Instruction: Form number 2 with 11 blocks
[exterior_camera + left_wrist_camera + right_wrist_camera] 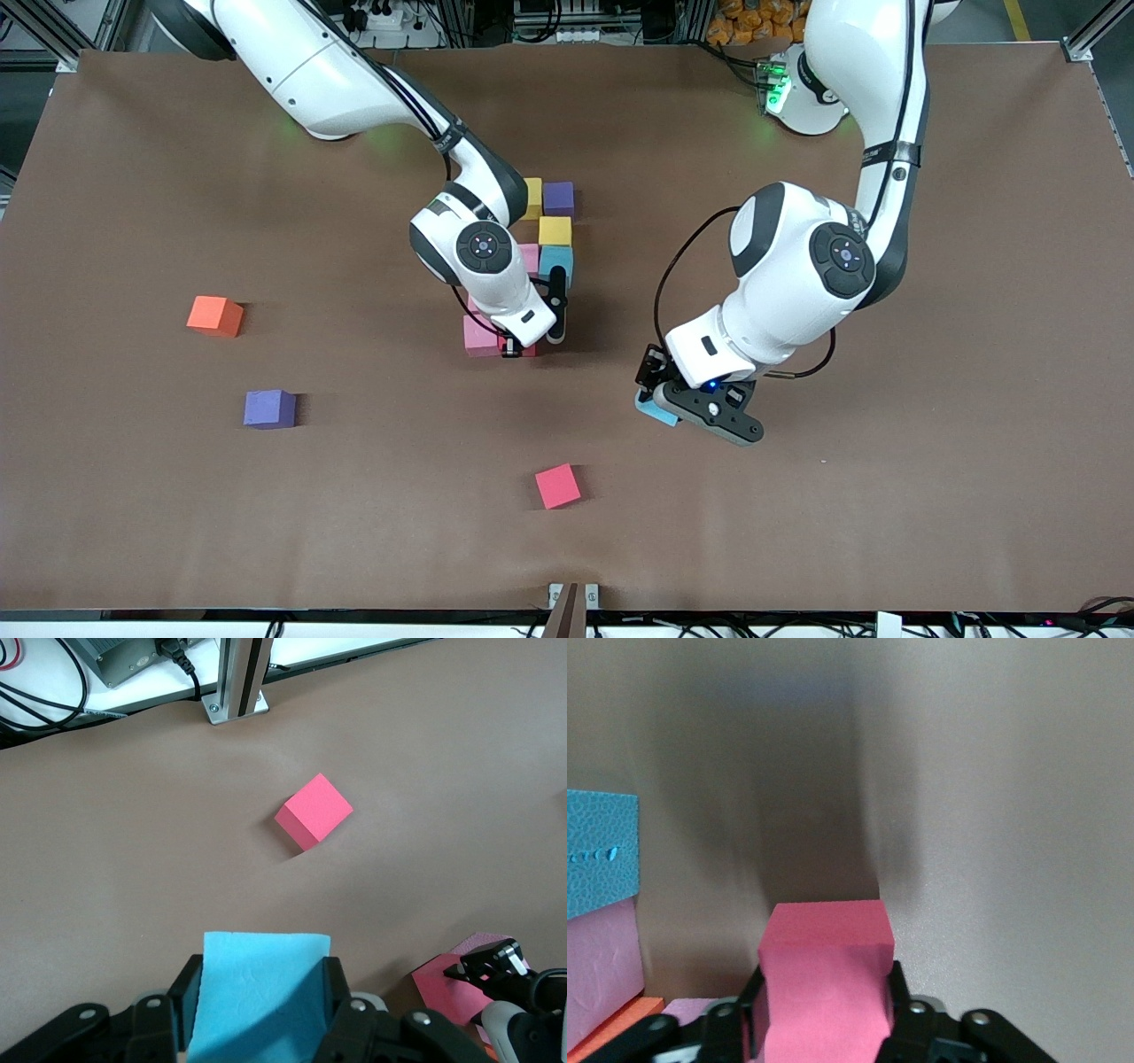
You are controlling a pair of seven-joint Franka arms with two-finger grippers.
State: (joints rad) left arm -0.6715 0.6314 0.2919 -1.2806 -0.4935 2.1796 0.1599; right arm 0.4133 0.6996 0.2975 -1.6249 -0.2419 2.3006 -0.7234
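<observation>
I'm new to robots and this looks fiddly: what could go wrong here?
The right hand is setting a red block beside the pink block; pulling away carelessly could knock the row crooked. The left hand carries a light blue block close by, so the two arms might bump.

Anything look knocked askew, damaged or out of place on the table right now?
Nothing stands out. Three loose blocks lie apart from the build, each sitting flat: orange, purple and red. The left gripper holds a light blue block; the right gripper has a red one between its fingers at the partly built figure.
</observation>
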